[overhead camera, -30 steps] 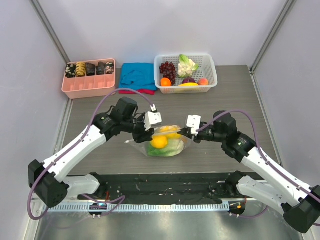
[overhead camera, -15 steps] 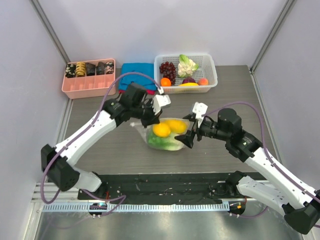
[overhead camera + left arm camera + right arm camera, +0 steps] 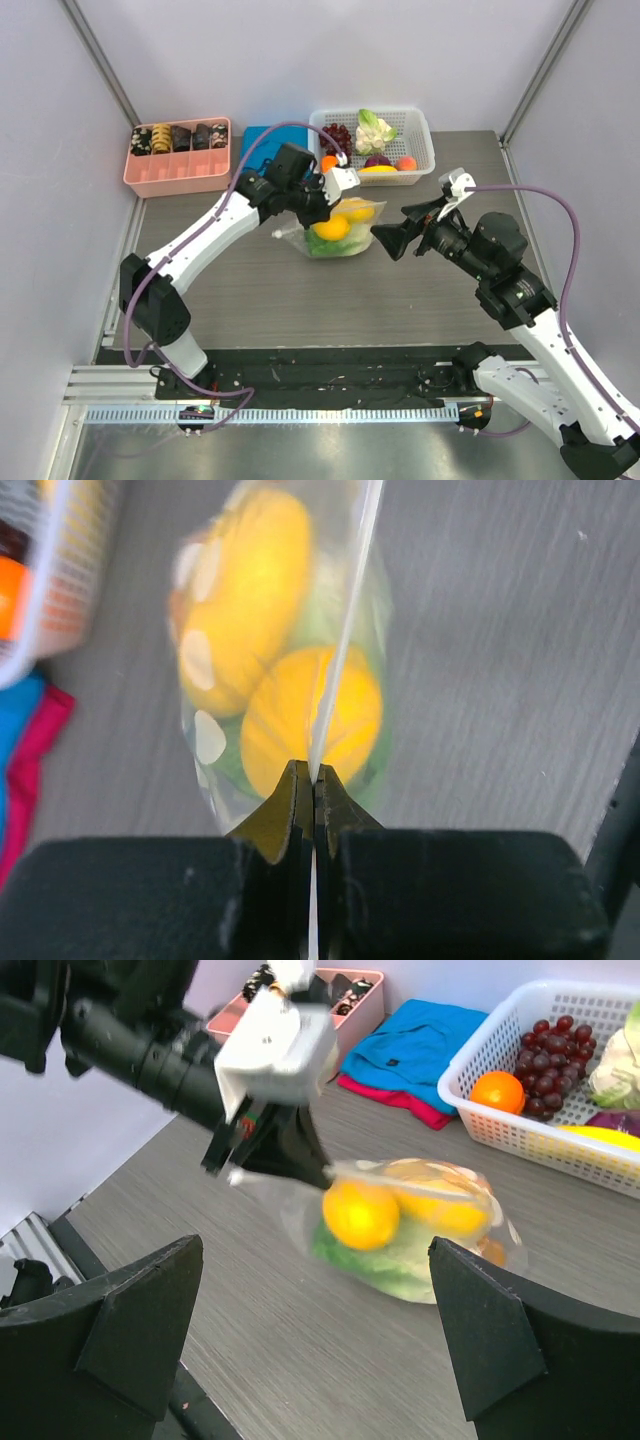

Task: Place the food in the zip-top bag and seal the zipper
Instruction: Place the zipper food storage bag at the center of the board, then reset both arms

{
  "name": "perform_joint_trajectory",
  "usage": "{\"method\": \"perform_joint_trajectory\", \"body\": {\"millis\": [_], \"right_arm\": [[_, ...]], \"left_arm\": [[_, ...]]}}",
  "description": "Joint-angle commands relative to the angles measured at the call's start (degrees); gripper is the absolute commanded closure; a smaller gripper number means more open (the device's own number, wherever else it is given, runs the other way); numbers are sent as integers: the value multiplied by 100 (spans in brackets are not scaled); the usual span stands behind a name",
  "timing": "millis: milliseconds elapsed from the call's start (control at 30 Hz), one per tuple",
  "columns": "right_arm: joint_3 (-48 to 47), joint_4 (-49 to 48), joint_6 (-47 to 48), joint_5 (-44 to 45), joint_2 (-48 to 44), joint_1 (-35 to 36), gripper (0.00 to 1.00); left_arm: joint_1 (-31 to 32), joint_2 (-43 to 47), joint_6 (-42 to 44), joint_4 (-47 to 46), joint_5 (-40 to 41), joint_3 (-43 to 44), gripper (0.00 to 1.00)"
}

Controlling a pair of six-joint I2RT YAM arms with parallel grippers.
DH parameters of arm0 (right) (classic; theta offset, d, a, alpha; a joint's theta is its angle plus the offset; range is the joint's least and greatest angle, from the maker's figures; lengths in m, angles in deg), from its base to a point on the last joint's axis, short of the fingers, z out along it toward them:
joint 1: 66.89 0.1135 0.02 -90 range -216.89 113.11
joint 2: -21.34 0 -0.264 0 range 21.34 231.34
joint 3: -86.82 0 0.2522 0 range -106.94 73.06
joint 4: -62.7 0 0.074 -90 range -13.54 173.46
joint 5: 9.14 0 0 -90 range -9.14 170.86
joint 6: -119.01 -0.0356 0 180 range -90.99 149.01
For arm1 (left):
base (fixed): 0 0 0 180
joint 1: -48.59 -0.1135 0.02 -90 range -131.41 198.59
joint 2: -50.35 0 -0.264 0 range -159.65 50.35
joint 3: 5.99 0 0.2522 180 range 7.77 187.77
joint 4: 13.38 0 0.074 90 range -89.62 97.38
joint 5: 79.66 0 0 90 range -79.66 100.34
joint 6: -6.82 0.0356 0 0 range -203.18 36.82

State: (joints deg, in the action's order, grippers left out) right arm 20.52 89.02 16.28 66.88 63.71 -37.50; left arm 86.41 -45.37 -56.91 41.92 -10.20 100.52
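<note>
Left gripper clamped partway along zipper; strip runs right toward right gripper, jaws wide apart, just beside zip-top bag.

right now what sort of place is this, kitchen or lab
Probably a robot test cell, not a kitchen: plain panels wall in the table, and the basket holds toy-looking fruit.

The top external camera looks down from above and behind both arm bases over the whole table. The left wrist camera sits right behind the left gripper, close on the zip-top bag ahead. The right wrist camera, farther back, looks between the spread fingers of the right gripper at that bag.
</note>
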Motion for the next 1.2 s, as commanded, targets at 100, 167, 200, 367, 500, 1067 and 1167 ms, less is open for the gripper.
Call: {"method": "perform_joint_trajectory", "body": {"millis": [100,167,200,367,500,1067,1167], "right_arm": [[261,-69,-405,413,-10,-117,0],[340,45,-607,484,26,-222,0],[384,80,-703,458,17,-388,0],[700,238,-941,229,-27,-759,0],[806,500,-871,281,122,-908,0],[-29,1706,-520,484,597,-2058,0],[41,1872,-309,501,685,-2357,0]], "left_arm": [[575,598,-1059,-497,-371,-1601,100],[735,695,-1350,-550,-538,-1935,96],[874,739,-1456,-594,-652,-2049,91],[981,994,-2344,-1007,-776,-2569,75],[946,1274,-2600,-1043,-1136,-2499,43],[-4194,2366,-2435,2066,-2615,-1278,0],[-5017,2225,-1696,2716,-2587,-1373,0]]}}
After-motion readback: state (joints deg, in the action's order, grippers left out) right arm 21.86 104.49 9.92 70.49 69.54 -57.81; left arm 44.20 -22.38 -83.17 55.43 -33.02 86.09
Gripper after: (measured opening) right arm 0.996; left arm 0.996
